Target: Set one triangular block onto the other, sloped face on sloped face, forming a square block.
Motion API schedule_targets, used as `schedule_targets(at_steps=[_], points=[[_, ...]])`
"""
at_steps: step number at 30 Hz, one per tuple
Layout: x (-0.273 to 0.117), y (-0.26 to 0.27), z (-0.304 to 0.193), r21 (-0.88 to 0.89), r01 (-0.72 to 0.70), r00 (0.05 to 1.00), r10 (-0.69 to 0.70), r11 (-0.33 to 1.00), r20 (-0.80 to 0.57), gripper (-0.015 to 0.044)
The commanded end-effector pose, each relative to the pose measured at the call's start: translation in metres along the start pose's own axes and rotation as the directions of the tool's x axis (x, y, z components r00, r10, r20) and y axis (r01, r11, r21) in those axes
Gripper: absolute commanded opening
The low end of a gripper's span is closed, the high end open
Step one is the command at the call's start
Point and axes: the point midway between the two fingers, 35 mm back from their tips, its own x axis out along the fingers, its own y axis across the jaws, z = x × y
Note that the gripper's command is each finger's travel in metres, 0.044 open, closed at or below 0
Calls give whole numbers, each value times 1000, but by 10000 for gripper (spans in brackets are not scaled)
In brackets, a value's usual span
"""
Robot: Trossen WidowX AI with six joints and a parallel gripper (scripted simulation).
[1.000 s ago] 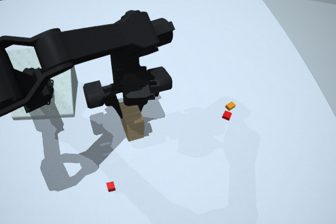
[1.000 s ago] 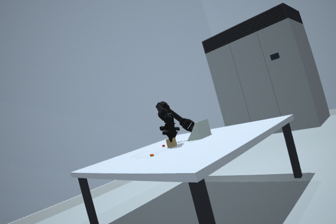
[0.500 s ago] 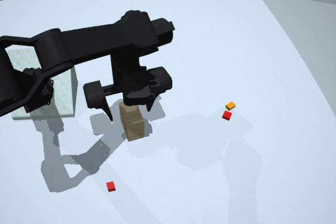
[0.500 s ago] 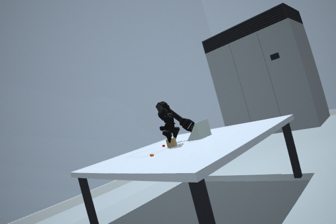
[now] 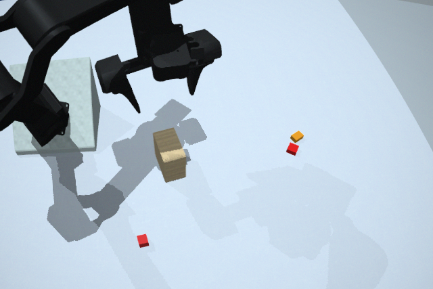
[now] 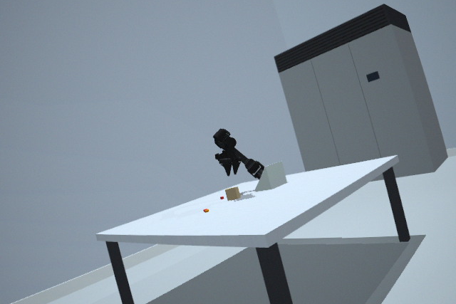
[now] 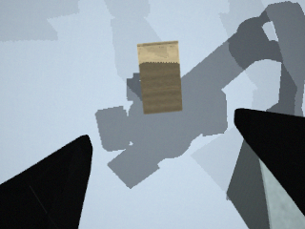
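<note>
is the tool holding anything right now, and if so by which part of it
Nothing is held: the open black tool hangs above the tan wooden block.

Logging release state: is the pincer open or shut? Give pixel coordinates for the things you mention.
Open: in the wrist view the pincer point(image 5: 166, 103) point(image 6: 231, 174) point(image 7: 164, 129) has its fingertips wide apart, nothing between them.

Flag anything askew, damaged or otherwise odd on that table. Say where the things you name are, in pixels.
Nothing clearly stands out: the wooden block point(image 5: 170, 142) point(image 6: 232, 194) point(image 7: 162, 88) sits upright, with no visible damage, below the open gripper point(image 5: 166, 103) point(image 6: 231, 174) point(image 7: 164, 129). Its seam is too faint to judge.
</note>
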Motion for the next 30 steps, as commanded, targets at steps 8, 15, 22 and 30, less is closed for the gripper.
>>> schedule_targets(at_steps=[8,15,22,30], points=[[-4,-1,0,-3,3,1000,-3,1000,1,440],[-4,-1,0,-3,3,1000,-3,1000,1,440],[-4,-1,0,-3,3,1000,-3,1000,1,440],[-4,-1,0,-3,3,1000,-3,1000,1,440]])
